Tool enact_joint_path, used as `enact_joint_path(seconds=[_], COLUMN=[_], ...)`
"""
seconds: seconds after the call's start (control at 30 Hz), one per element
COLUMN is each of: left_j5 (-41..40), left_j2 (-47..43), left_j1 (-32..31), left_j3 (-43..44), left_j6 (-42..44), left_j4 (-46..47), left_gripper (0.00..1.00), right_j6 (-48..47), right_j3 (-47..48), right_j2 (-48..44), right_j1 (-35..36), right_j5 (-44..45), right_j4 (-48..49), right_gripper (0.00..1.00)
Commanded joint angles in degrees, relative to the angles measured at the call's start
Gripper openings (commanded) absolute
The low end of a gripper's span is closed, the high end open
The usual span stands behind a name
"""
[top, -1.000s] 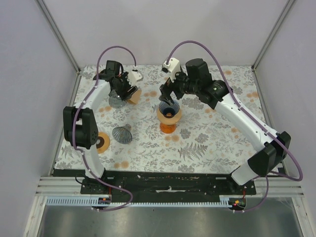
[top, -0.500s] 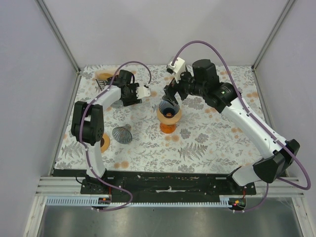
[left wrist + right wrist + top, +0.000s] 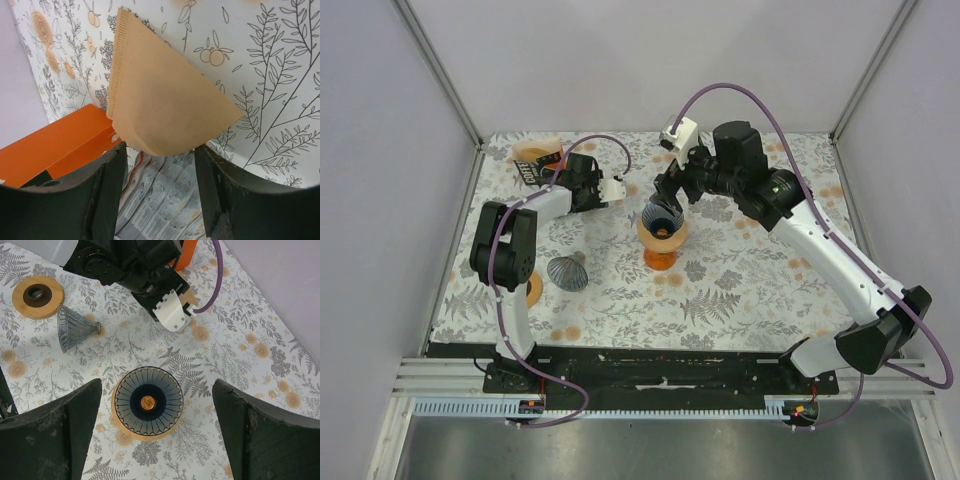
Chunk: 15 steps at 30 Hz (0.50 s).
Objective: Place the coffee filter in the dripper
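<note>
A brown paper coffee filter (image 3: 160, 95) lies flat on the flowered cloth just past my left fingertips. My left gripper (image 3: 160, 167) is open, jaws apart, with a grey ribbed surface (image 3: 167, 200) between them; it touches nothing I can see. In the top view it (image 3: 592, 182) sits low at the back left. The dark ribbed dripper (image 3: 662, 222) stands on an orange and wood base mid-table. It also shows in the right wrist view (image 3: 148, 402). My right gripper (image 3: 667, 197) hangs above it, wide open and empty, as its wrist view (image 3: 157, 440) shows.
A second grey dripper (image 3: 567, 272) lies on its side at the left, with a wooden ring (image 3: 529, 290) beside it. An orange coffee box (image 3: 537, 161) stands at the back left, close to my left gripper. The enclosure walls stand close on three sides.
My left arm has swung its gripper round low over the back left of the table, uncovering the orange box. My right gripper has shifted slightly right, staying over the dripper.
</note>
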Motion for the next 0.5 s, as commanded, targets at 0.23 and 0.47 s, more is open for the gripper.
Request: enact_joint_path(seconds=[0.23, 0.47], left_j5=[0.1, 0.8], left_j2=[0.9, 1.5], left_j1=[0.0, 0.0], left_j3=[-6.3, -6.6], left_j6=[2.1, -1.9], left_j4=[19.8, 20.8], left_gripper=[0.41, 0.02], right_j6=[-0.6, -0.1], right_j3=[-0.7, -0.8], right_j2=[-2.3, -2.8], right_j1=[0.2, 0.2], right_j5=[-1.7, -1.2], right_j4=[0.8, 0.7], right_gripper=[0.98, 0.98])
